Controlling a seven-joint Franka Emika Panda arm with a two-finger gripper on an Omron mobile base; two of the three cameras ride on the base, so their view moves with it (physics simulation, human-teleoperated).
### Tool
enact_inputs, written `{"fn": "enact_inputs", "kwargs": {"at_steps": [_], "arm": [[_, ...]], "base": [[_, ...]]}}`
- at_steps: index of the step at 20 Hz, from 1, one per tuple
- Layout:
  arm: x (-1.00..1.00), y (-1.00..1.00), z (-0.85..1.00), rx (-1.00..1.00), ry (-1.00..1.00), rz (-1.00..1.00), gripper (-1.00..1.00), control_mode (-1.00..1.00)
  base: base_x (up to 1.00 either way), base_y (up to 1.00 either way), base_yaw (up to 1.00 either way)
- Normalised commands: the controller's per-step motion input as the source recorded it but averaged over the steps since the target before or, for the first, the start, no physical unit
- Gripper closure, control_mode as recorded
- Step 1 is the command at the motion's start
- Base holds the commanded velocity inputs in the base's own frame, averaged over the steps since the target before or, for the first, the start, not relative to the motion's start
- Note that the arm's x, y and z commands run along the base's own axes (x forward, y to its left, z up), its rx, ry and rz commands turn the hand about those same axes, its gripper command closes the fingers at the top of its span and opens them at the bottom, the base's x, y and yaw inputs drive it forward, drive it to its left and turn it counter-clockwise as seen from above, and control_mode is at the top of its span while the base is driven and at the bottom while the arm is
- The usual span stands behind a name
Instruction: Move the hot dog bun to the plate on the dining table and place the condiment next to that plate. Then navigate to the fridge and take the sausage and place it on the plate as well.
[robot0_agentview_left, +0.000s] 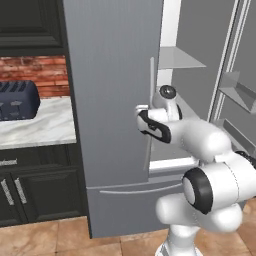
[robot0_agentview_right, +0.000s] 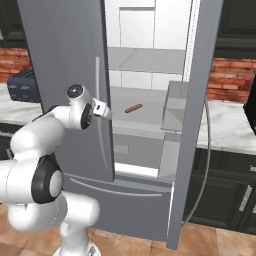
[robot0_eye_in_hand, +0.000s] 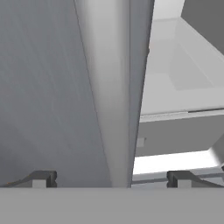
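I've got the fridge (robot0_agentview_right: 65, 75) as my landmark: its left door is shut, its right door swung wide, so the white shelves are exposed for a reach. My gripper (robot0_eye_in_hand: 111, 178) sits right at the left door's long handle (robot0_eye_in_hand: 111, 87), jaws spread fully, one tip to each side of it, gripping nothing. The sausage (robot0_agentview_right: 133, 108) lies on a middle shelf inside, to the right of the jaws and deeper in, well apart from them.

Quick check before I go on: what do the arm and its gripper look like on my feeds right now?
The arm is glossy white with rounded, bulbous links and black rings at the joints. A round dark cap tops the wrist. The gripper carries two small dark grey fingers with paler pads. No cables or markings show.
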Motion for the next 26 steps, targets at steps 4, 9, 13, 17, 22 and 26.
{"fn": "enact_inputs", "kwargs": {"at_steps": [4, 9, 13, 17, 22, 26], "arm": [[0.44, -0.20, -0.38, 0.00, 0.00, -0.03, -1.00, -1.00], [0.55, -0.10, -0.44, 0.00, 0.00, 0.00, -1.00, -1.00], [0.33, 0.04, -0.30, 0.00, 0.00, 0.00, 1.00, -1.00], [-0.11, 0.56, -0.16, 0.00, 0.00, 0.01, 1.00, -1.00], [-0.55, 1.00, 0.01, 0.00, 0.00, 0.08, 1.00, -1.00], [-0.94, 1.00, 0.24, 0.00, 0.00, 0.10, 1.00, -1.00]], "base": [[0.00, 0.00, 0.00], [0.00, 0.00, 0.00], [0.00, 0.00, 0.00], [0.00, 0.00, 0.00], [0.00, 0.00, 0.00], [0.00, 0.00, 0.00]]}}
